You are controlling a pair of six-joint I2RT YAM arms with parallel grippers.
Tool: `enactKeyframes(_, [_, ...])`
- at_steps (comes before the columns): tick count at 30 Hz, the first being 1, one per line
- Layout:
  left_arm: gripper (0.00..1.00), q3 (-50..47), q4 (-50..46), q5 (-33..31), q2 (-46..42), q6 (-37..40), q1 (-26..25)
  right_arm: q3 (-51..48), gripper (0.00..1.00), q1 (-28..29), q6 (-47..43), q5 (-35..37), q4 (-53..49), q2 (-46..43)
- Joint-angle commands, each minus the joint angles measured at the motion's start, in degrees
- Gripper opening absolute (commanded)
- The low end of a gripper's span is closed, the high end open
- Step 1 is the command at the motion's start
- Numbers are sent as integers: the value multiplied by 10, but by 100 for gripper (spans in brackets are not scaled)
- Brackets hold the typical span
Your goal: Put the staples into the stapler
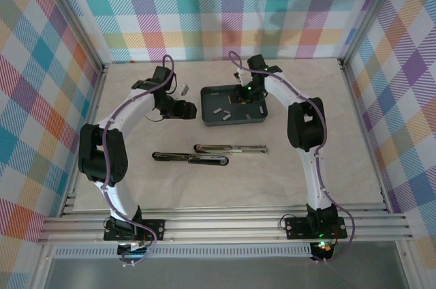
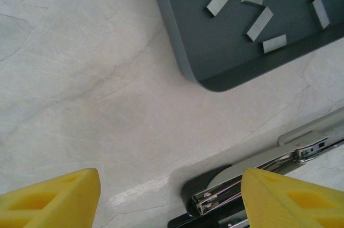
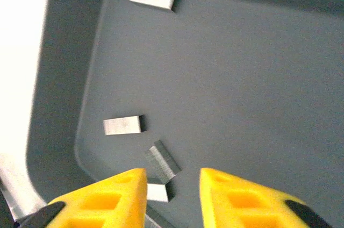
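Hovering low over the dark grey tray (image 3: 252, 88), the right claw (image 3: 172, 187) holds its yellow fingers (image 3: 107, 201) a narrow gap apart, with nothing pinched between them. Through that gap the tray floor shows. The staples (image 3: 162, 162) lie loose on that floor as short silver-grey strips. In the right wrist view one is at the upper left of the frame, one at mid left, and one just above the gap. A fourth is partly hidden behind the tip of the finger on the left.

From the left wrist, the left claw (image 2: 172, 201) is spread wide, its two yellow fingers sitting in the bottom corners of the frame and gripping nothing. Pale marbled bench (image 2: 80, 77) lies between them. A rounded corner of the tray reaches in from the upper right, carrying five strips scattered at different angles. The stapler (image 2: 252, 177) lies at the lower right, its silver metal part and dark body running out of frame just beside the finger on that side.

In the top view the tray sits in the upper centre of the frame. The right arm bends over it and the left arm reaches in just to its left. The stapler is laid out flat on the bench below the tray, apart from it. The lone pale piece beyond the tray's upper left corner is part of the left arm's wrist.
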Motion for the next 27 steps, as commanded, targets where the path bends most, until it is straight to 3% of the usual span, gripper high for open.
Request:
enactKeyframes(1, [70, 19, 19, 22, 16, -26, -1, -7, 36, 21, -77, 0, 9, -51])
enactKeyframes(4, [70, 24, 25, 29, 26, -37, 7, -6, 38, 34, -164, 5, 13, -54])
enactKeyframes(7, [70, 37, 38, 49, 47, -58, 9, 3, 38, 34, -195, 1, 21, -52])
enactKeyframes(13, [70, 94, 81, 69, 127, -121, 5, -29, 41, 31, -197, 14, 47, -79])
enactKeyframes(27, [70, 280, 77, 62, 299, -146, -33, -123, 44, -20, -209, -5, 98, -143])
